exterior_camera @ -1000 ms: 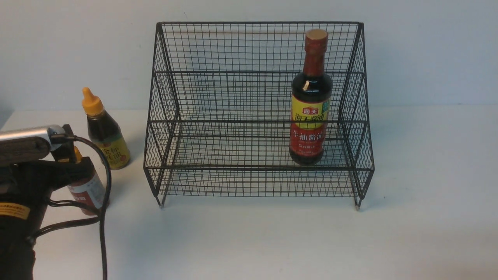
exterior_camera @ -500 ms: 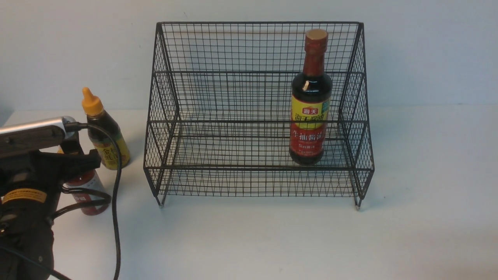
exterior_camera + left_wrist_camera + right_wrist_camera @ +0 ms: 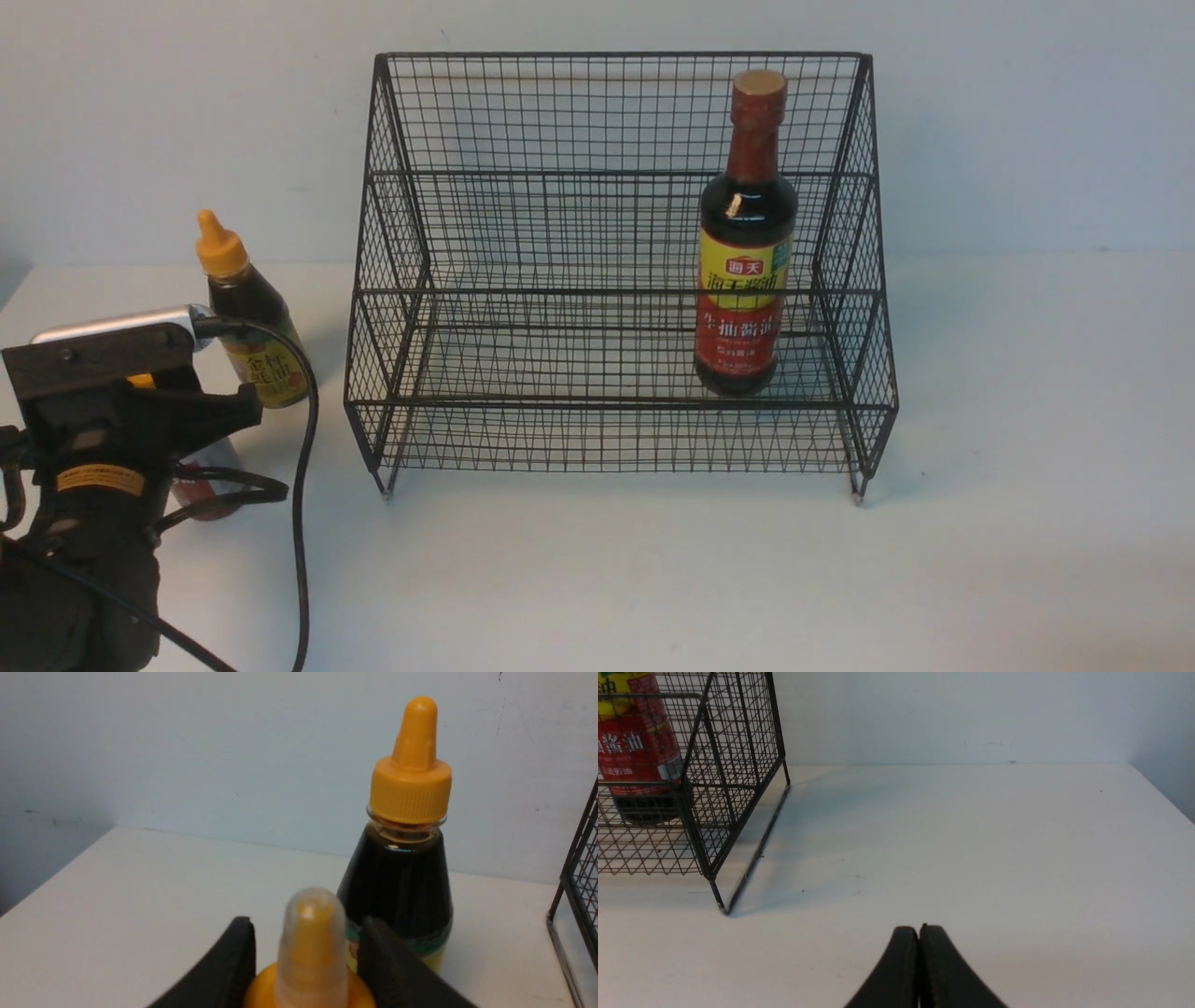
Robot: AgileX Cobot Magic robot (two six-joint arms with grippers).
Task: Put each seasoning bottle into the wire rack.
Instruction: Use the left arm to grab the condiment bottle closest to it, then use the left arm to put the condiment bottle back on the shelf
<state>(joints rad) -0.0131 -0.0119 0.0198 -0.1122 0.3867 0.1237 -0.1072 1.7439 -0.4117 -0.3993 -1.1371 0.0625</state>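
Note:
The tall dark seasoning bottle (image 3: 747, 252) with a brown cap stands inside the wire rack (image 3: 560, 403), on its right side. Left of the rack, the small dark bottle (image 3: 254, 329) with a yellow label stands on the table. In front of it is the red-sauce bottle (image 3: 211, 478), mostly hidden by my left arm. In the left wrist view my left gripper (image 3: 306, 924) is closing on the yellow cap of the red-sauce bottle (image 3: 310, 942), one finger on each side of the nozzle. My right gripper (image 3: 919, 928) is shut and holds nothing, low over bare table to the right of the rack (image 3: 733, 765).
A black cable (image 3: 301, 485) loops from my left wrist down over the table in front of the rack's left foot. A pale wall stands close behind the rack. The table's left edge lies near the two small bottles.
My left arm has moved right and down over the red-sauce bottle, and its jaws have closed in on the bottle's cap. The red-sauce bottle has shifted slightly left; the other bottles and the rack have not moved.

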